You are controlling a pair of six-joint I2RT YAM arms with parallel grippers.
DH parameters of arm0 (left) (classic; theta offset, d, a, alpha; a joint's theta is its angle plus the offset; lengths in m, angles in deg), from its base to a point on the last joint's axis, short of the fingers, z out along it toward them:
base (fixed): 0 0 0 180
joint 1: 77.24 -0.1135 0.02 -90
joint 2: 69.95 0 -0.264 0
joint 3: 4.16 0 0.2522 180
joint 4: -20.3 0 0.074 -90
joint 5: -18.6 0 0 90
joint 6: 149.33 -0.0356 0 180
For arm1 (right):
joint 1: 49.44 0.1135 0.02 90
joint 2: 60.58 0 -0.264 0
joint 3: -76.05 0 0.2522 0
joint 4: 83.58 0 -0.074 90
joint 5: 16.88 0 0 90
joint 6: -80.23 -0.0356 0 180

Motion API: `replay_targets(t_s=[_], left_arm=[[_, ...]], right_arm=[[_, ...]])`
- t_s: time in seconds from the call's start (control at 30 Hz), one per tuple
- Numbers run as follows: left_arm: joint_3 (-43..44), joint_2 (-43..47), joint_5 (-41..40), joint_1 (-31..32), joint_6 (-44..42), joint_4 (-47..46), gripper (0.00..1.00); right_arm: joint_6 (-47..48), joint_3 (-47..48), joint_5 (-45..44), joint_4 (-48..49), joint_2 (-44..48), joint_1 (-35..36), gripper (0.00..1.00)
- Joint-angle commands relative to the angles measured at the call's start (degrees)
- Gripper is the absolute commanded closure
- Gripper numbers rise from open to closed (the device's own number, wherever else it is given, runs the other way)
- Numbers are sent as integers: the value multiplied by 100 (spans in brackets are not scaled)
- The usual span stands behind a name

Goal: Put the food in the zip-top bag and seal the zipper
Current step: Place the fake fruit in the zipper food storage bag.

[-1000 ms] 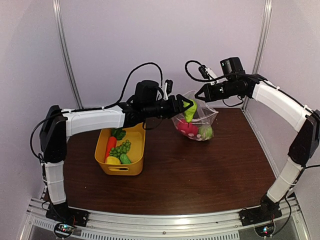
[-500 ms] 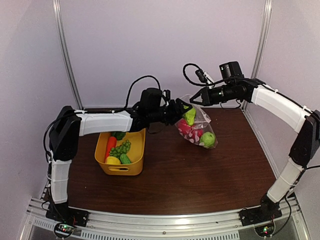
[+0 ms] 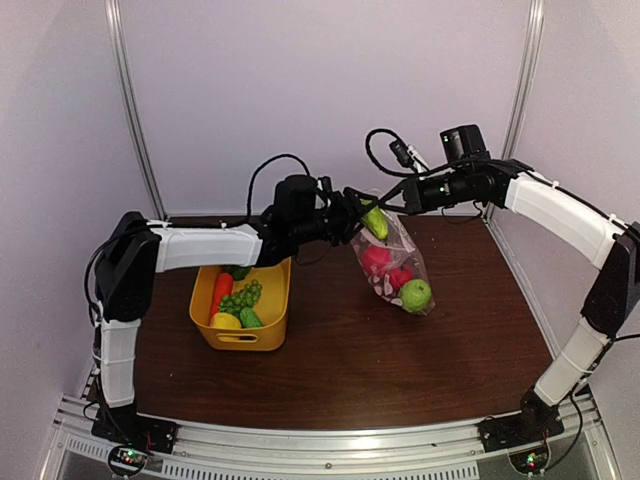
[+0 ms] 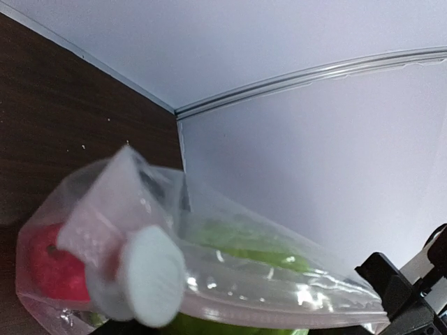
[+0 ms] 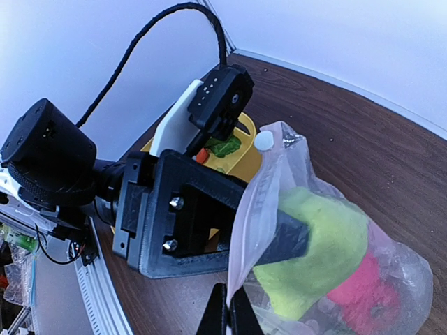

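at the left gripper (image 3: 370, 217), jaws closed around the yellow-green pear (image 3: 377, 224), both pushed in through the mouth of the zip-top bag (image 3: 395, 262). at the right gripper (image 3: 388, 203), jaws pinched flat on the bag's top edge, just beside the pear and facing the left gripper across the mouth. from the right wrist view, one black finger of the left gripper inside the clear plastic, pressed against the pear (image 5: 325, 241). alongside it, the pale zipper (image 5: 253, 209) running up from the right gripper (image 5: 227, 313) to a small white tab at the upper corner.

below the jaws, bag hanging slack and slanting down to the right. inside it, red pieces (image 3: 378, 258) under the pear, then a green apple (image 3: 415, 294) in the lowest corner. cannot tell whether that corner touches the table (image 3: 450, 370).

further out to the left, well apart from the bag, a yellow basket (image 3: 272, 318) on the table beneath the left arm, holding a carrot (image 3: 221, 292) and grapes (image 3: 241, 298) among other food.
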Motion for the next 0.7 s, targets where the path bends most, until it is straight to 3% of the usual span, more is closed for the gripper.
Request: replay_targets(t_s=[0.0,0.17,0.37,0.4,0.43,0.67], left_arm=[[385,-16,-552,-1,-91,324,50],[660,-162,-687,59,46,740,35],[806,53,-671,55,-431,1134,23],[776,100,-668,59,-454,1141,18],[755,137,-660,59,-482,1157,5],[615,365,-625,68,-582,1167,2]], right_arm=[[-181,16,540,244,182,35,100],[-241,53,581,216,112,35,100],[-329,116,607,255,23,13,100],[-341,120,614,263,14,3,100],[-357,128,628,277,4,-7,100],[-435,167,668,309,-20,-131,100]])
